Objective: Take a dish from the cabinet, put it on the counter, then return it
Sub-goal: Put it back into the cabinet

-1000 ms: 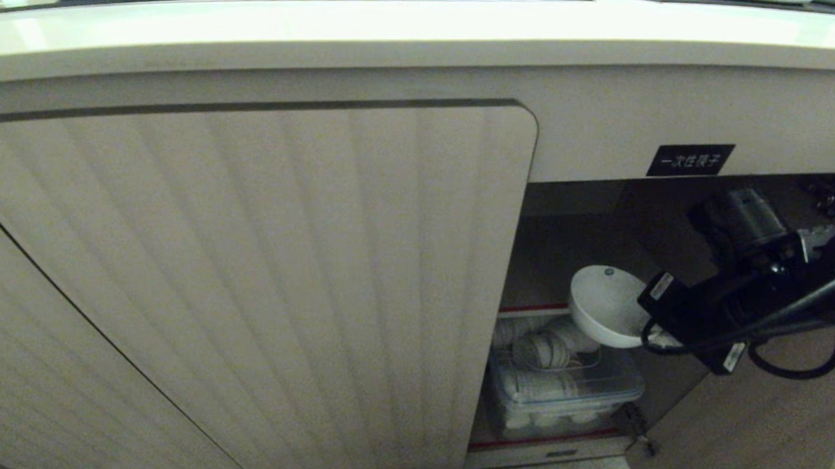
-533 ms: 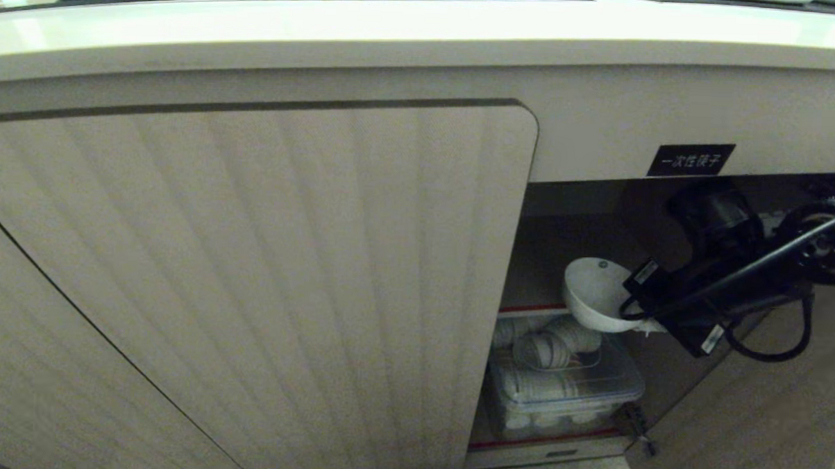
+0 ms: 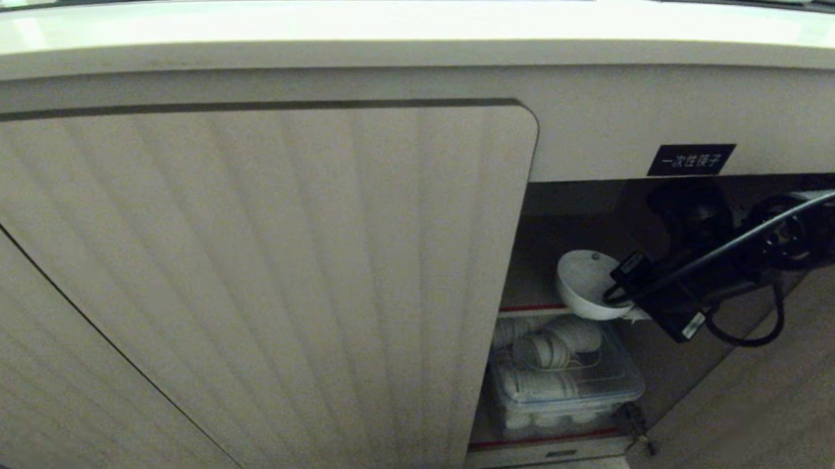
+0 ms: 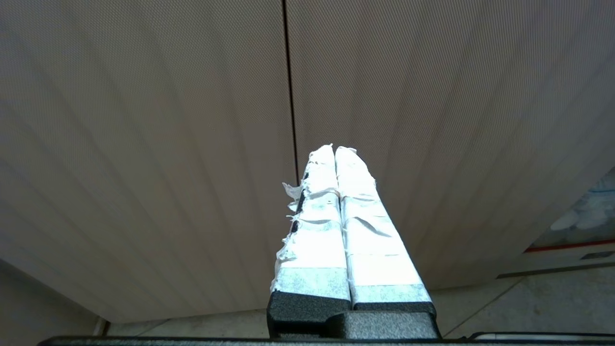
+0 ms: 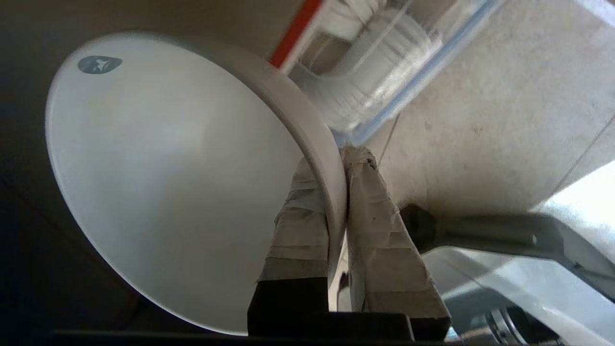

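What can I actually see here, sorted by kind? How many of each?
White bowls held by a gripper: 1, the dish, pinched at its rim by the right gripper
Grippers: 2, that one and the left gripper
Clear storage boxes: 1, the plastic box on the lower shelf
Black labels: 1, the label
Closed ribbed doors: 2, the doors
Total: 7

The right arm (image 3: 729,273) is black, with looping black cables and small white labels. Both hands have black bases and fingers (image 4: 355,216) wrapped in white tape.
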